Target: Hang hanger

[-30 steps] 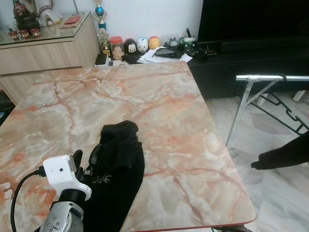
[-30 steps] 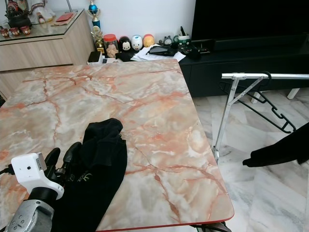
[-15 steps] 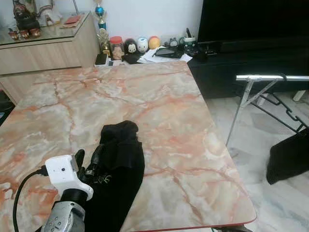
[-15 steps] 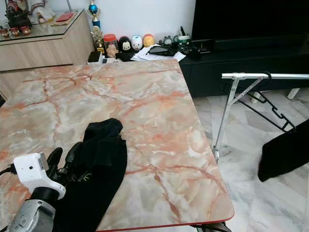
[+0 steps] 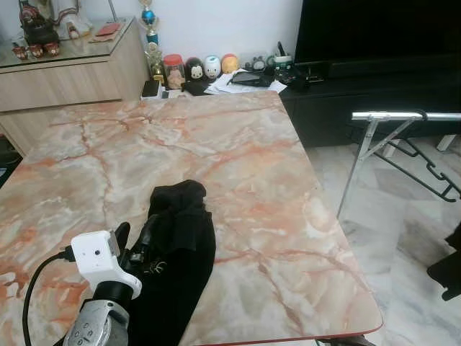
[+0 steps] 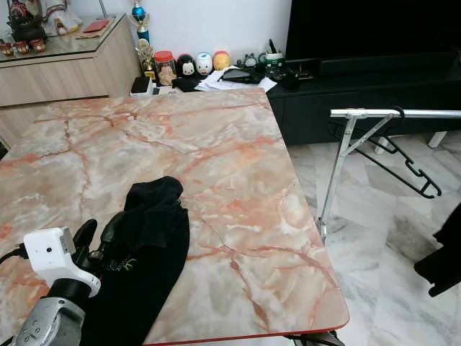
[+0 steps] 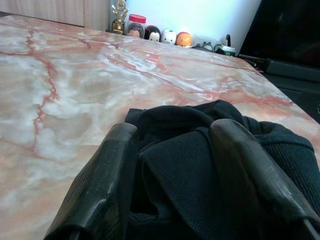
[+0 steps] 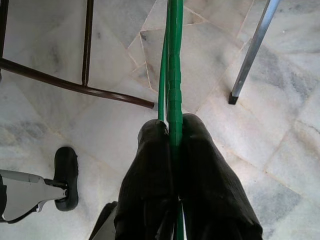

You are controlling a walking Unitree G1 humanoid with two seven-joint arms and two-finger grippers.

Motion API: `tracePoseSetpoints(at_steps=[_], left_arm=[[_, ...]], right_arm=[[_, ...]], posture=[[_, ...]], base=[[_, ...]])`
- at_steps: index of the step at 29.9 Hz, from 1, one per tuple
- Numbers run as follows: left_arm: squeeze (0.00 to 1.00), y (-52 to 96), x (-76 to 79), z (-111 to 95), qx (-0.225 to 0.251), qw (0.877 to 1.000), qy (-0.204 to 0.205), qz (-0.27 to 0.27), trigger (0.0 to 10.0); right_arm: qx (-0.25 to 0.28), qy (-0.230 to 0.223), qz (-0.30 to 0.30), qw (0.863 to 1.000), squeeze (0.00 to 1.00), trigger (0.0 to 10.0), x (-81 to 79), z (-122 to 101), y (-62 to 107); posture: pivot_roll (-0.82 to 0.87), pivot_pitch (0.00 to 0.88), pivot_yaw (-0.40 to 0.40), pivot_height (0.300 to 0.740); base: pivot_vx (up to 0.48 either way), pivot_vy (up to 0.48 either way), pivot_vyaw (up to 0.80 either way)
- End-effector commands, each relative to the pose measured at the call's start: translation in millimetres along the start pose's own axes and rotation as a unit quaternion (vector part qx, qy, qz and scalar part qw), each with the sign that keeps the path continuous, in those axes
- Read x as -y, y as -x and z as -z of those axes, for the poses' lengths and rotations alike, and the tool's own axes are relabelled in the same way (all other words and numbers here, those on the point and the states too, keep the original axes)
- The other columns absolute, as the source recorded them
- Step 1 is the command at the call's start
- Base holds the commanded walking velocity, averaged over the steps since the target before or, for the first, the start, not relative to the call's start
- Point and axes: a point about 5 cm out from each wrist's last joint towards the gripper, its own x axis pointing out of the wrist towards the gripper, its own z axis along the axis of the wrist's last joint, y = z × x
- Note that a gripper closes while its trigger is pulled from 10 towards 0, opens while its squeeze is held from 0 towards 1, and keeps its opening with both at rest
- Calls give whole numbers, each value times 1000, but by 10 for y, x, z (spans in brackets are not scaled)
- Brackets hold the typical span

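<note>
Dark garment has swung out to the right edge

Eye views: the black cloth at the right [image 6: 445, 258] (cut off by the frame) has dropped lower and farther out; the left hand [image 5: 133, 245] stays on the black garment [image 5: 176, 245] on the tabletop [image 5: 238, 166].
Left wrist view: its fingers [image 7: 102, 185] straddle bunched fabric, spread apart.
Right wrist view: the right hand [image 8: 170, 132] is clamped on a green hanger [image 8: 172, 75] above the floor.

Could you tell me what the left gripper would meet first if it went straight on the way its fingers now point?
Most likely the black garment: the left gripper sits low over the marble table, open fingers either side of the bunched cloth directly ahead.
</note>
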Motion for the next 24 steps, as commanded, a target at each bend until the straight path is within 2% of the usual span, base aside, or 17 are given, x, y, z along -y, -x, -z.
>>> tracePoseSetpoints(at_steps=[1, 10, 24], left_arm=[[0, 0, -7, 26, -2, 1000, -2, 1, 10000], [0, 2, 6, 30, -3, 1000, -3, 4, 10000], [0, 4, 14, 30, -3, 1000, -4, 3, 10000]], right_arm=[[0, -8, -2, 1000, 0, 10000, -25, 17, -1], [0, -8, -2, 1000, 0, 10000, -24, 19, 0], [-1, -7, -3, 1000, 0, 10000, -24, 15, -1]], posture=[[-7, 0, 47, 732], [-7, 0, 47, 732], [-1, 0, 44, 732]], base=[[0, 0, 0], [-190, 0, 0], [-293, 0, 0]])
